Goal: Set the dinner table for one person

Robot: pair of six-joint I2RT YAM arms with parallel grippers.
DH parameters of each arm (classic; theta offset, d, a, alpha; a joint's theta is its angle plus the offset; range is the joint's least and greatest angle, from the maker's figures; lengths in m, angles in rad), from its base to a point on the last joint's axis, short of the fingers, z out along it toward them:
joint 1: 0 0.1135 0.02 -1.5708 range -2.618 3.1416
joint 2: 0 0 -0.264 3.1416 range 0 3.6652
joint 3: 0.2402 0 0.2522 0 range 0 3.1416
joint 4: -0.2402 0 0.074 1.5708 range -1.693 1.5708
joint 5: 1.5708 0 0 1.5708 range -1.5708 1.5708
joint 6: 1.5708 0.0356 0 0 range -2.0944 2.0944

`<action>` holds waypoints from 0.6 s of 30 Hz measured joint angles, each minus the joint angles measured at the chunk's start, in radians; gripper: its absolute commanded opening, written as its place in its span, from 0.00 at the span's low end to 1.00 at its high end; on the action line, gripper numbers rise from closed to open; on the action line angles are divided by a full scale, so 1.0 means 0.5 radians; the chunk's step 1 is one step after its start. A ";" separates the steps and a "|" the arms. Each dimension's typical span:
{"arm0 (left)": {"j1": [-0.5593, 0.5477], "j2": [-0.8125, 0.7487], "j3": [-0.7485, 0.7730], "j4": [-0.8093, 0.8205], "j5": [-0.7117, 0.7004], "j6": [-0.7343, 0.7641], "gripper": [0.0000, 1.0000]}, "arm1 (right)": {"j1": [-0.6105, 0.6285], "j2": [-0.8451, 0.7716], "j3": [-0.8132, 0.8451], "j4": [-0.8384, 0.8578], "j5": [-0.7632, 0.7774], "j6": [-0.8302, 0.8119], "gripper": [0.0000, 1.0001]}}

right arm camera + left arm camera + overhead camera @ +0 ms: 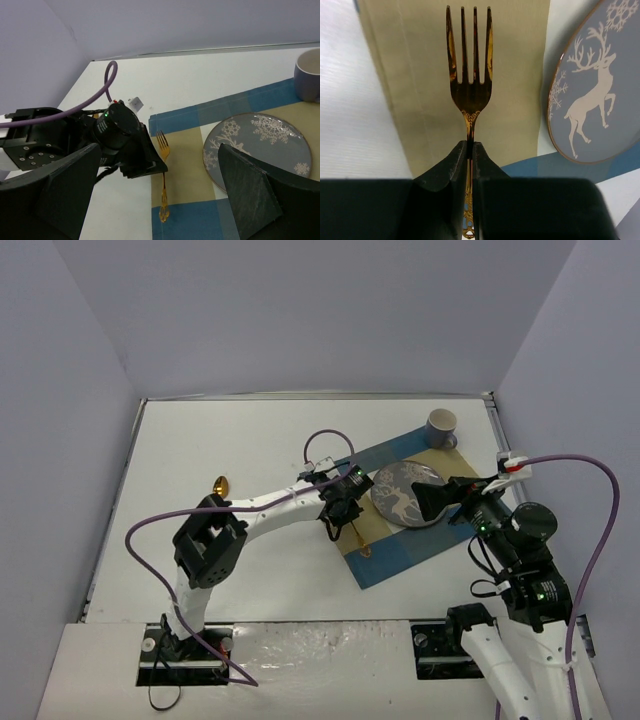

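Note:
My left gripper [343, 508] is shut on the handle of a gold fork [470, 85]. The fork lies along the left beige part of the blue-and-beige checked placemat [400, 555], tines pointing away, left of the grey reindeer plate [405, 492]. I cannot tell whether it touches the cloth. The fork [163, 192] and the left gripper [145, 160] also show in the right wrist view. My right gripper [432, 502] is open and empty, hovering over the right side of the plate [260, 145]. All of this is on the white dinner table [220, 430].
A grey mug [441, 427] stands at the placemat's far corner and also shows in the right wrist view [307, 75]. A gold spoon [220, 484] lies on the table to the left, near the left arm. Grey walls enclose the table on three sides.

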 measured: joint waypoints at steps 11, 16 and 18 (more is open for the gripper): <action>-0.092 0.264 0.159 -0.005 -0.014 -0.196 0.00 | 0.049 -0.110 0.002 -0.153 0.055 -0.002 1.00; -0.097 0.316 0.217 -0.010 -0.028 -0.225 0.00 | 0.080 -0.146 0.026 -0.204 0.104 -0.024 1.00; -0.098 0.321 0.218 -0.025 -0.039 -0.230 0.00 | 0.091 -0.153 0.027 -0.210 0.118 -0.033 1.00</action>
